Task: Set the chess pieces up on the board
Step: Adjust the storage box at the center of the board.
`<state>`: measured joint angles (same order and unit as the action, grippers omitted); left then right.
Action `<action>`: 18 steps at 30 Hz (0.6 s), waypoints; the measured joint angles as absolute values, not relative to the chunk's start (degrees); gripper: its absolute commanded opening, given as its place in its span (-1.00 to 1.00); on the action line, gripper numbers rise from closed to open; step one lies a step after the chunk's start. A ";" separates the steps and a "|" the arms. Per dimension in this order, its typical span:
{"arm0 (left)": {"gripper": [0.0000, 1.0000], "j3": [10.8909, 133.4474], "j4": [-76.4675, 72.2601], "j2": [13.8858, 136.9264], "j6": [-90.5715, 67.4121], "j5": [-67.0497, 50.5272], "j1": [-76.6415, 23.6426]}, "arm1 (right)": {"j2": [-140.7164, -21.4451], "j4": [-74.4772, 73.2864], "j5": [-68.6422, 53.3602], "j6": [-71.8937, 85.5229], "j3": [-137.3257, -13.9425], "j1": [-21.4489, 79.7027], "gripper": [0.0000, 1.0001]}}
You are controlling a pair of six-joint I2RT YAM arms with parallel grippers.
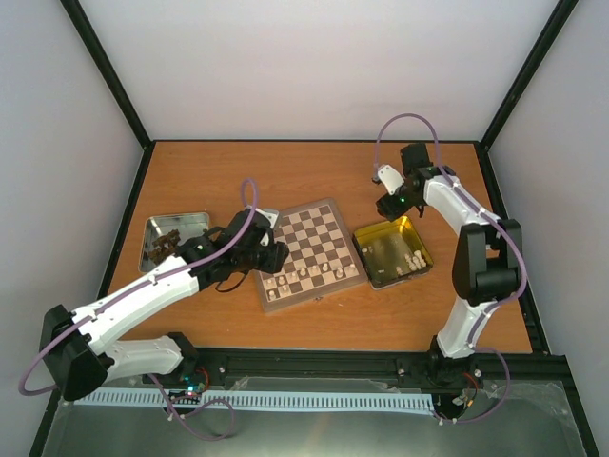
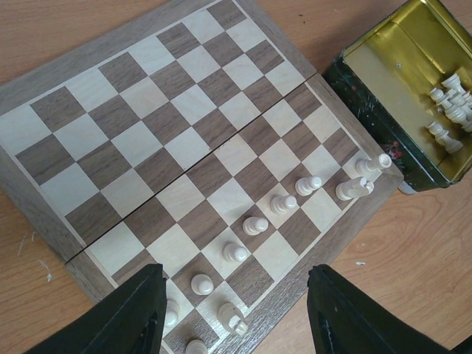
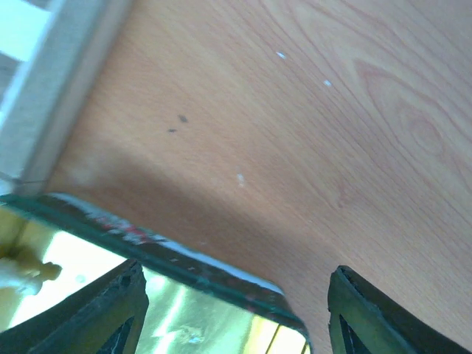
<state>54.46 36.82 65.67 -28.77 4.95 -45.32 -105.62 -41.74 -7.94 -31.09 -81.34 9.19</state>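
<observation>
While chess pieces [image 2: 256,225] line the board [image 2: 147,133], left fingers [image 2: 133,317] and right fingers [image 3: 96,313] gape empty

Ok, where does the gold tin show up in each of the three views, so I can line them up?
Top external: the gold tin sits right of centre, beside the board on its right.
Left wrist: upper right corner, cut off by the frame.
Right wrist: bottom left, with only its rim and some of the interior showing.
Shared landmark: the cream pieces lying inside the tin.
</observation>
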 measured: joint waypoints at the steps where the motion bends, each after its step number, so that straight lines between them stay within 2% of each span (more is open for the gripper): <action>1: 0.07 54.46 36.80 65.84 -28.71 4.93 -45.32 | -104.22 -41.71 -9.26 -32.18 -80.49 9.21 0.36; 8: 0.07 54.46 36.32 67.00 -28.08 4.95 -45.32 | -103.20 -41.98 -15.77 -38.11 -79.35 9.52 0.36; 18: 0.07 54.22 35.64 67.05 -27.88 4.97 -45.32 | -109.80 -44.51 -15.59 -40.66 -79.83 9.52 0.30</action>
